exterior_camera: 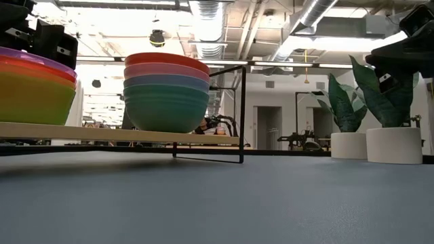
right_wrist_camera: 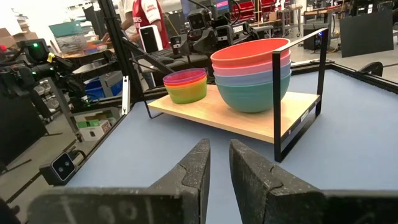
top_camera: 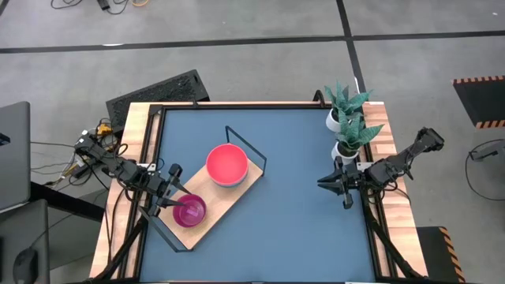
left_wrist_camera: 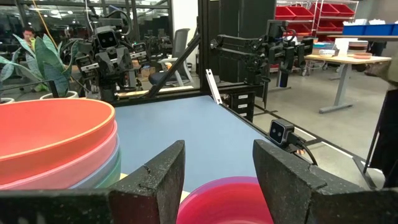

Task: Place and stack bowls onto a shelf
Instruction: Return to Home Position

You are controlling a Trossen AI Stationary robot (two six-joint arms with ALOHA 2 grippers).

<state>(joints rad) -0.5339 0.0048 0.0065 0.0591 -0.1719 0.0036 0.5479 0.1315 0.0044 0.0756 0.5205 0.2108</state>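
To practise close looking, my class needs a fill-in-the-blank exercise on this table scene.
1. The large stack's top bowl is ___.
2. That stack holds ___ bowls.
3. The small stack shares the ___ with it.
4. The right arm waits beside the ___.
Missing words: red; four; shelf; plants.

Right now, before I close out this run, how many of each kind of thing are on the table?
Large bowls, one stack on the shelf: 4
Small bowls, a second stack on the shelf: 4
Shelf: 1
White plant pots: 2
Total: 11
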